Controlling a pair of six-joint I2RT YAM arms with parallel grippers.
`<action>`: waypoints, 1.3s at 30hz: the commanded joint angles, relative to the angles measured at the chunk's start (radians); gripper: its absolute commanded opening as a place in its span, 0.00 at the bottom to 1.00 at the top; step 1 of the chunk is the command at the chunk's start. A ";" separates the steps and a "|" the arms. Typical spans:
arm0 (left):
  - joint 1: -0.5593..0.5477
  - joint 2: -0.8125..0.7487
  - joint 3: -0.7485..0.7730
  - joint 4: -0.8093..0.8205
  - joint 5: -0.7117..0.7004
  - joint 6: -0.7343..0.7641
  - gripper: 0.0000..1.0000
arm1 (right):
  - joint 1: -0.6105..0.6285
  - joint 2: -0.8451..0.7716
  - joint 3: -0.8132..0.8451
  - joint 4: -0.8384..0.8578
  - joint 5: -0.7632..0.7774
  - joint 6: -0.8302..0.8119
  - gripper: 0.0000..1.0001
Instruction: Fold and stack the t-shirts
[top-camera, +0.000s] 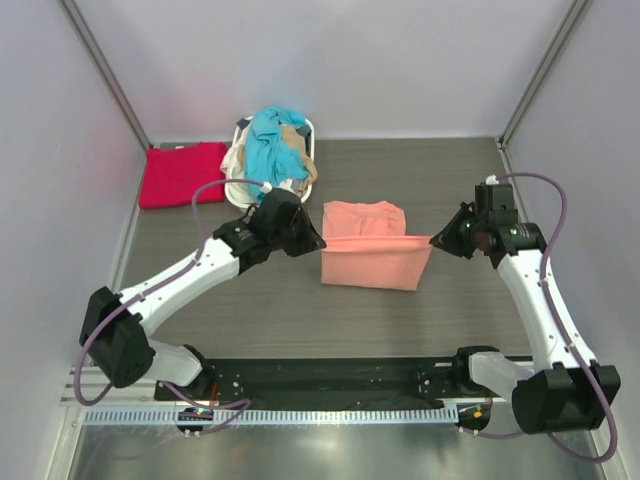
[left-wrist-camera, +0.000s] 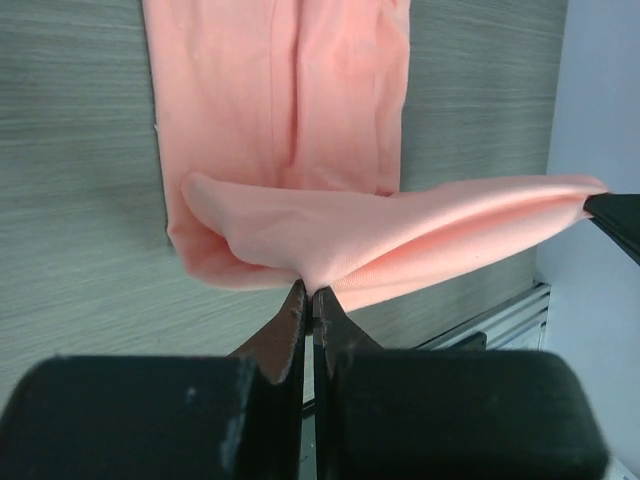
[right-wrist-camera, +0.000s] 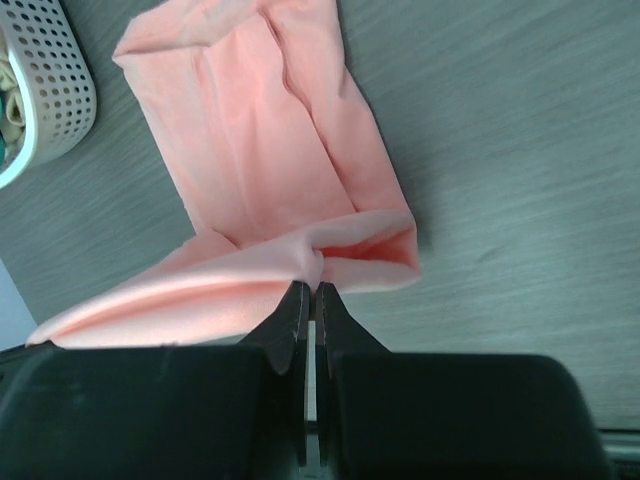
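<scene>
A salmon-pink t-shirt (top-camera: 368, 250) lies in the middle of the table, its near part lifted into a taut fold between my two grippers. My left gripper (top-camera: 318, 243) is shut on the shirt's left corner (left-wrist-camera: 310, 275). My right gripper (top-camera: 436, 240) is shut on its right corner (right-wrist-camera: 318, 268). The far part of the pink shirt (left-wrist-camera: 290, 90) rests flat on the table. A folded crimson red t-shirt (top-camera: 180, 173) sits at the far left. A teal blue t-shirt (top-camera: 272, 140) and a beige one (top-camera: 300, 170) are piled in the basket.
The white perforated laundry basket (top-camera: 240, 135) stands at the back, left of centre, just behind my left wrist; its wall (right-wrist-camera: 55, 80) shows in the right wrist view. Grey walls enclose the table on three sides. A black rail (top-camera: 330, 385) runs along the near edge.
</scene>
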 joint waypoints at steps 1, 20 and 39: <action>0.078 0.057 0.090 -0.055 0.002 0.086 0.00 | -0.010 0.076 0.080 0.111 0.078 -0.059 0.01; 0.244 0.490 0.449 -0.084 0.114 0.201 0.00 | -0.012 0.521 0.369 0.232 0.075 -0.080 0.01; 0.315 0.880 1.069 -0.328 0.141 0.293 0.78 | -0.015 0.905 0.747 0.244 0.073 -0.132 0.84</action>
